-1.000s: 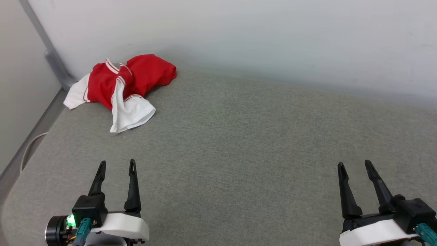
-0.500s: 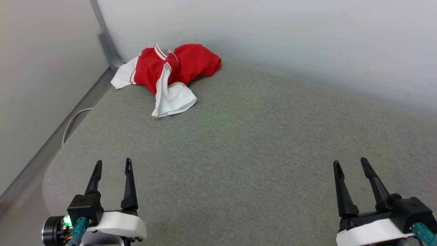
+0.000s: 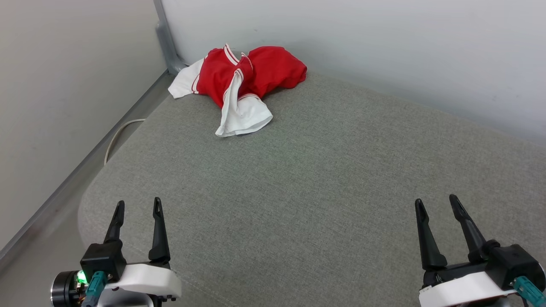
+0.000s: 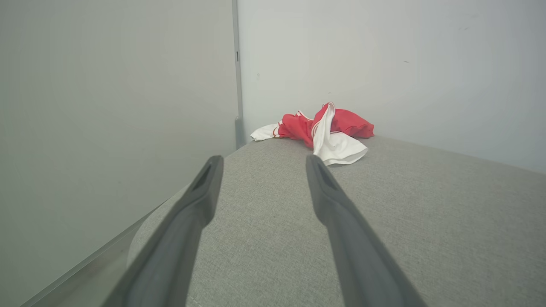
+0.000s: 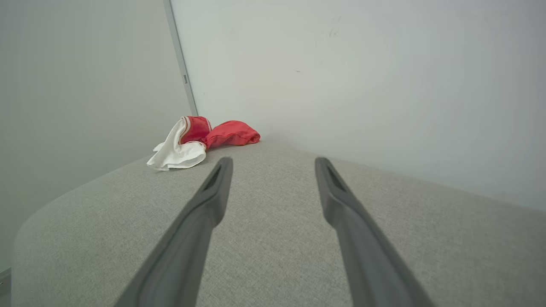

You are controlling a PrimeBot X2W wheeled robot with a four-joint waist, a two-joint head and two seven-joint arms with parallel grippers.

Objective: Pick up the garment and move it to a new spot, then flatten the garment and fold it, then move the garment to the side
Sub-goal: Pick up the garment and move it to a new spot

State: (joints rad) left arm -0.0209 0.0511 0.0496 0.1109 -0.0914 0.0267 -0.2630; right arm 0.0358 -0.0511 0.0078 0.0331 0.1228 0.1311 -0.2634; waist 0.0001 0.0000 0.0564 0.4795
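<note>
The garment (image 3: pixel 243 83), a red shirt with white sleeves and striped trim, lies crumpled in the far left corner of the grey cushioned surface (image 3: pixel 307 170), against the wall. It also appears in the left wrist view as the garment (image 4: pixel 324 132) ahead of the fingers, and in the right wrist view as the garment (image 5: pixel 200 140) far off to the left. My left gripper (image 3: pixel 138 207) hovers open at the near left edge, well short of the shirt. My right gripper (image 3: pixel 435 202) stands open at the near right, nothing between its fingers.
A pale wall (image 3: pixel 362 47) runs behind the surface, and a second wall (image 3: pixel 64 85) closes the left side, with a grey metal post (image 3: pixel 166 38) in the corner. A white cable (image 3: pixel 117 136) loops in the gap left of the cushion's rounded edge.
The head camera has swung left, so the whole scene shifted right in view and more of the left wall shows. Both grippers stay open; the garment lies as before.
</note>
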